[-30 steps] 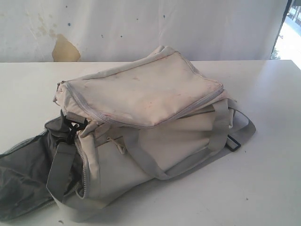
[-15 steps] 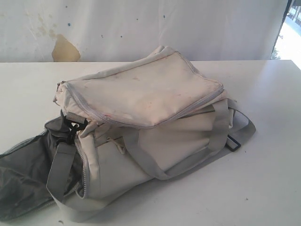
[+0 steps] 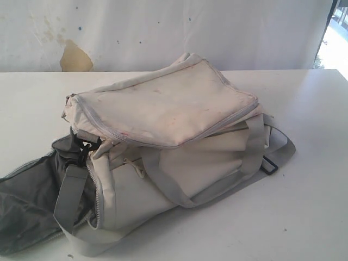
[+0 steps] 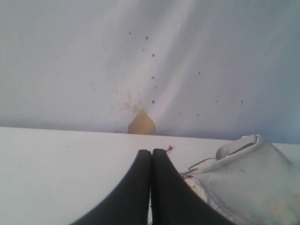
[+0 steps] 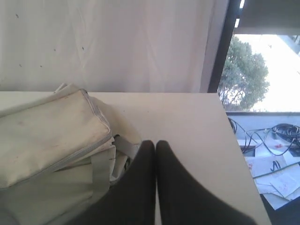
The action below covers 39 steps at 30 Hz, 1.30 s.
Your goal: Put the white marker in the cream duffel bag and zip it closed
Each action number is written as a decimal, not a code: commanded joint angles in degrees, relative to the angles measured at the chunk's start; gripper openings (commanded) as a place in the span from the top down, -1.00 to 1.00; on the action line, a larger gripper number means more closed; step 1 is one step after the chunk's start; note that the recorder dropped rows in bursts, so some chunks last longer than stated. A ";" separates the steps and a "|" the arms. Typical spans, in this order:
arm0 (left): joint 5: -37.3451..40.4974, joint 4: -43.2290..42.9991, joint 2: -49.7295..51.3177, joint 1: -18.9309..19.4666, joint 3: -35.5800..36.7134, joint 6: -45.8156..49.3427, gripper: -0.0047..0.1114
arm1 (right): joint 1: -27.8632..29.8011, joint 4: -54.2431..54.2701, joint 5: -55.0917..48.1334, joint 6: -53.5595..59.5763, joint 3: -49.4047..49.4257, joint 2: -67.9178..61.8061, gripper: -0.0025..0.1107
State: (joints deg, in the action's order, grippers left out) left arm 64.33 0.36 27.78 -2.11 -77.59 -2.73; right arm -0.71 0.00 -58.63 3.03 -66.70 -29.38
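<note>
The cream duffel bag [image 3: 168,147] lies on the white table [image 3: 304,206], its stained top panel folded over and a side flap with dark grey lining [image 3: 27,201] hanging open at the left. Grey straps [image 3: 163,179] cross its front. The white marker is out of view. My left gripper [image 4: 151,152] is shut with nothing in it, high above the table, well away from the bag [image 4: 248,178]. My right gripper [image 5: 155,143] is also shut and holds nothing, high above the table, well away from the bag [image 5: 47,136]. Neither arm shows in the exterior view.
A white backdrop [image 3: 163,27] with a tan patch [image 3: 75,57] stands behind the table. The table's right edge [image 5: 234,140] drops off toward a window, with cables and papers [image 5: 272,159] below. A black buckle [image 3: 271,164] lies on a strap at the bag's right.
</note>
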 commanded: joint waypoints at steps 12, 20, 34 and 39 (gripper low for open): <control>3.47 -0.36 -16.06 0.23 -0.12 0.18 0.92 | 0.11 0.00 -3.62 1.80 0.23 14.01 0.96; 5.63 -0.36 -25.40 0.23 -0.12 1.38 0.92 | 0.11 0.00 -6.64 3.24 0.23 23.44 0.96; 5.63 0.03 -27.78 0.23 -1.17 0.77 0.92 | 0.11 0.00 -11.33 2.16 -1.31 29.38 0.96; 5.63 0.15 -27.78 0.23 -1.17 6.63 0.92 | 0.11 0.00 -11.33 2.30 -1.31 29.38 0.96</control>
State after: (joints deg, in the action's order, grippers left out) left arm 69.95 0.36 -0.09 -1.81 -78.64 0.91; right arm -0.71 0.00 -70.05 5.47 -67.76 0.08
